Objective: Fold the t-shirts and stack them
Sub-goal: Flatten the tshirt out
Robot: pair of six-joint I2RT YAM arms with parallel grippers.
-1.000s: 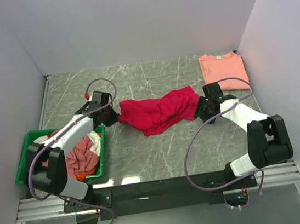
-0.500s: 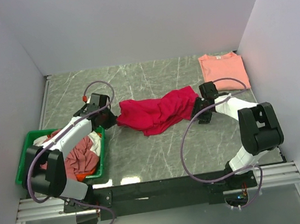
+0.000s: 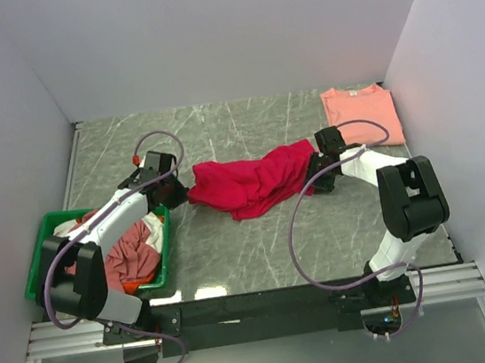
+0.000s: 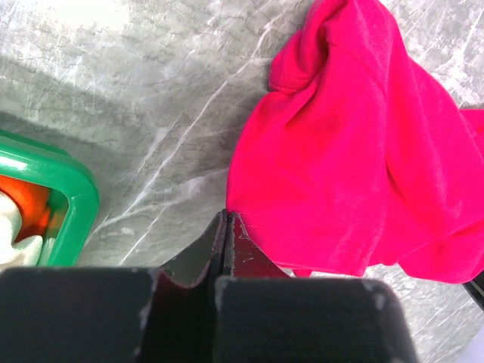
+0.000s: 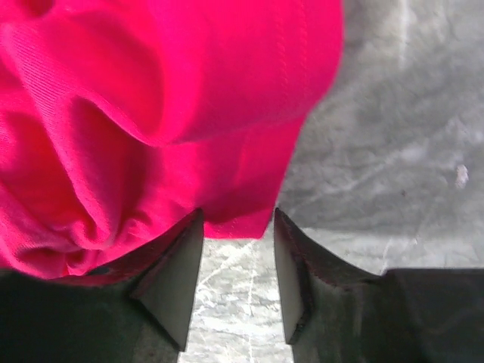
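Observation:
A crumpled crimson-red t-shirt (image 3: 256, 180) lies across the middle of the table. My left gripper (image 3: 179, 191) is at its left end, and in the left wrist view that gripper (image 4: 227, 215) is shut, with the shirt's corner (image 4: 325, 174) pinched at the very tips. My right gripper (image 3: 316, 179) is at the shirt's right end. Seen from the right wrist, it (image 5: 238, 215) stands open, and the red hem (image 5: 242, 219) reaches just between the fingertips. A salmon-pink t-shirt (image 3: 361, 114) lies flat at the back right.
A green tray (image 3: 35, 271) at the left holds a heap of dusty rose (image 3: 131, 254), white and orange cloth; its corner (image 4: 72, 189) shows in the left wrist view. White walls close in the marble table on three sides.
My right gripper has moved left and back to the shirt's right end, with its jaws narrowing. The left gripper and the shirt's left end shifted slightly left.

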